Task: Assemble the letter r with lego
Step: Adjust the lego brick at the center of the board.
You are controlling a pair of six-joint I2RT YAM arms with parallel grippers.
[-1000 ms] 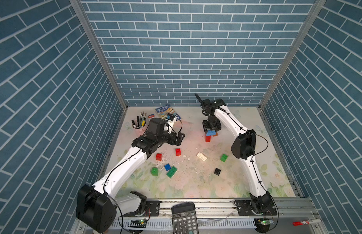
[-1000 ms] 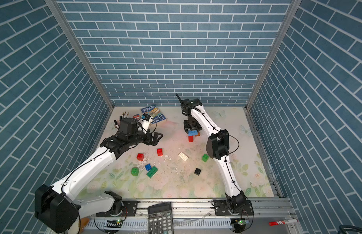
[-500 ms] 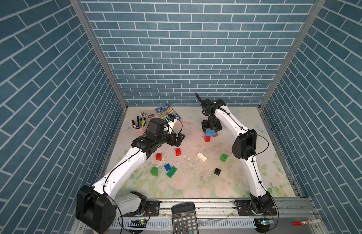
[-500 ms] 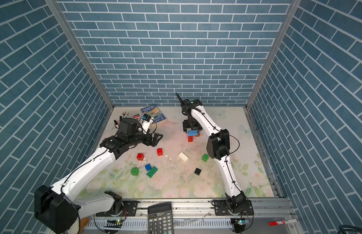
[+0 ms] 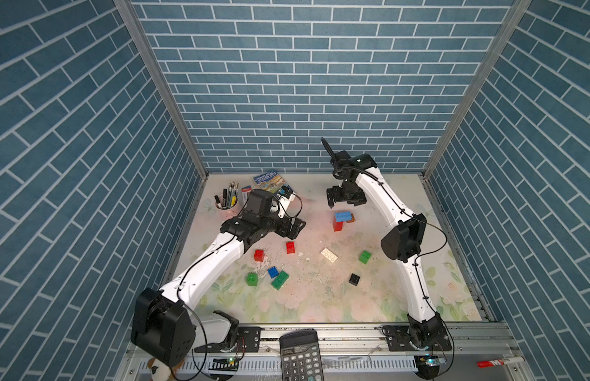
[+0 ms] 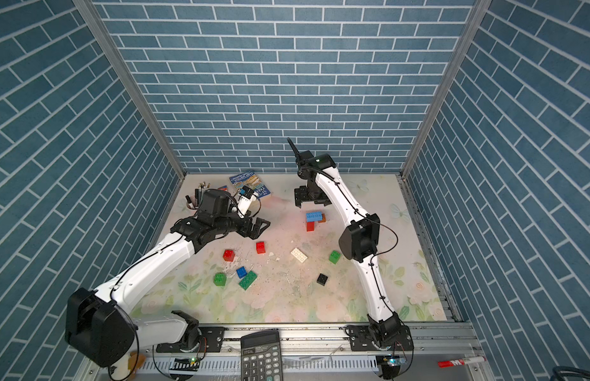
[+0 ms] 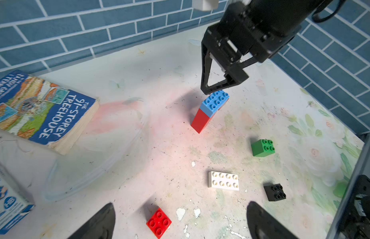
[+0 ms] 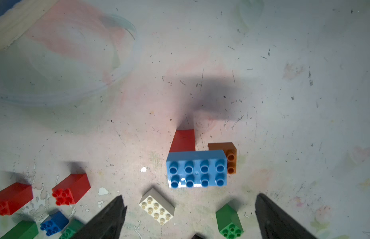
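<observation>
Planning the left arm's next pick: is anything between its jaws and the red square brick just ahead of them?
Nothing visible does. The left gripper, jaws open, hangs near the red square brick with no other brick between them; the white brick lies apart, off to one side.

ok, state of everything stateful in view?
Light blue oblong plastic brick: studs up, seated on upright red plastic column.
Small brown plastic brick: partly under its overhang; joined or not, cannot tell.
Right arm's fingers: open, empty, above the light blue brick.
Left arm's fingers: open, empty.
White oblong plastic brick: loose, studs up.
Black square plastic brick: loose, studs up.
Paperback book: closed, flat.
</observation>
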